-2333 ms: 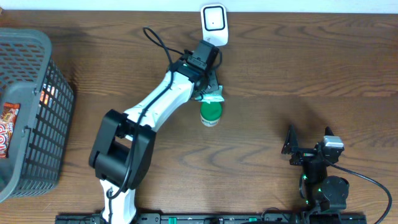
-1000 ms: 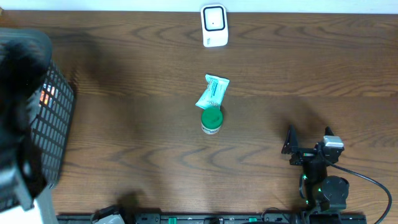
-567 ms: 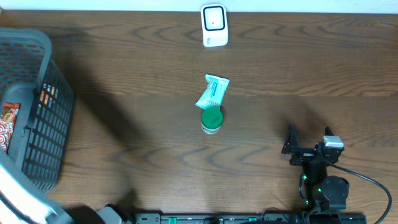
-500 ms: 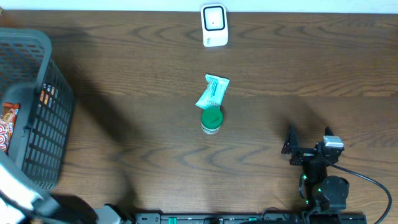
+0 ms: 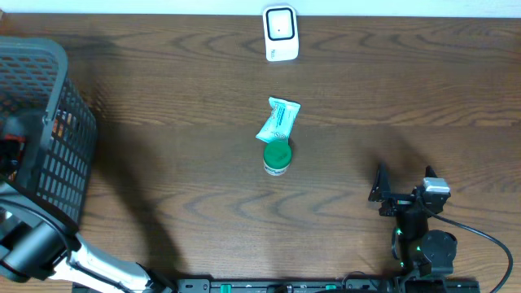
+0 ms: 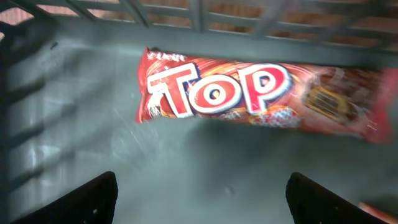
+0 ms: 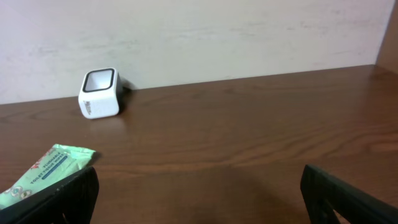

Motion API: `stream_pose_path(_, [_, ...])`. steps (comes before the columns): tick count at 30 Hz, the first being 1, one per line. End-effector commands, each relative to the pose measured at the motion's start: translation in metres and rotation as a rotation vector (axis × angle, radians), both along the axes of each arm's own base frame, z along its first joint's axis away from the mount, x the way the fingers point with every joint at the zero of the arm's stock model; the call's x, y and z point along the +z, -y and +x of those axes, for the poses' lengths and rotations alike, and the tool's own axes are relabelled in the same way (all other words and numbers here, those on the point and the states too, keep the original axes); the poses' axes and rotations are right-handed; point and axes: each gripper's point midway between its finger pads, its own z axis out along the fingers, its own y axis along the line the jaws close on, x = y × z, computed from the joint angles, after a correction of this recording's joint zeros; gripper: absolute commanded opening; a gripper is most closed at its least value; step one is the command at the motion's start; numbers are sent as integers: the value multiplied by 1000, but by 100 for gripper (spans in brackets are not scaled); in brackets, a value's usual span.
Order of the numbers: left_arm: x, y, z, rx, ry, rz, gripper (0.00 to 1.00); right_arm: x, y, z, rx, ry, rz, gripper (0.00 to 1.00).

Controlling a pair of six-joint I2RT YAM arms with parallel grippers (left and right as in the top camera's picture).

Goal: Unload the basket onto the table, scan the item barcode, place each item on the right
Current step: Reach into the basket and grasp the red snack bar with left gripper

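Our left tool [image 6: 200,182] wide open, empty, inside basket [image 6: 74,124]. We see candy bar [image 6: 255,93] flat on basket floor just ahead, near far wall. Long axis left-right across wrist view, right end dipping slightly, lettering upright. Right tool [image 7: 199,171] open, empty, over surface [image 7: 249,137].

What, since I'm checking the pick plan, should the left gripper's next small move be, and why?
Probably lower toward the Top bar, then close: the open left gripper hangs above it in the basket, touching nothing.
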Motion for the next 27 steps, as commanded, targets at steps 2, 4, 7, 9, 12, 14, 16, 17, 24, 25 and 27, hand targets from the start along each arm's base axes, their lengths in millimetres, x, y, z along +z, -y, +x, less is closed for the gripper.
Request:
stream_pose_path(2, [-7, -15, -17, 46, -90, 61, 87, -1, 0, 0, -3, -3, 14, 99])
stream_pose_path(4, [-10, -21, -22, 58, -111, 77, 88, -1, 0, 0, -3, -3, 14, 99])
stream_pose_path(7, [-17, -28, -28, 76, -126, 89, 87, -1, 0, 0, -3, -3, 14, 99])
stream_pose_path(9, [-23, -32, -30, 87, -129, 85, 88, -1, 0, 0, -3, -3, 14, 99])
stream_pose_path(12, [-37, -37, -35, 101, -140, 69, 87, -1, 0, 0, -3, -3, 14, 99])
stream_pose_path(14, [-47, -38, -39, 107, -153, 53, 87, -1, 0, 0, -3, -3, 14, 99])
stream_pose_path(16, [-61, -36, -40, 105, -173, 29, 88, -1, 0, 0, -3, -3, 14, 99])
stream_pose_path(17, [-68, -35, -40, 103, -180, 16, 88, -1, 0, 0, -3, -3, 14, 99])
stream_pose_path(24, [-112, -23, -44, 93, -223, -74, 76, -1, 0, 0, -3, -3, 14, 99])
stream_pose_path(25, [-115, -22, -45, 93, -229, -81, 75, -1, 0, 0, -3, -3, 14, 99])
stream_pose_path(27, [-120, -19, -47, 91, -242, -96, 75, -1, 0, 0, -3, -3, 14, 99])
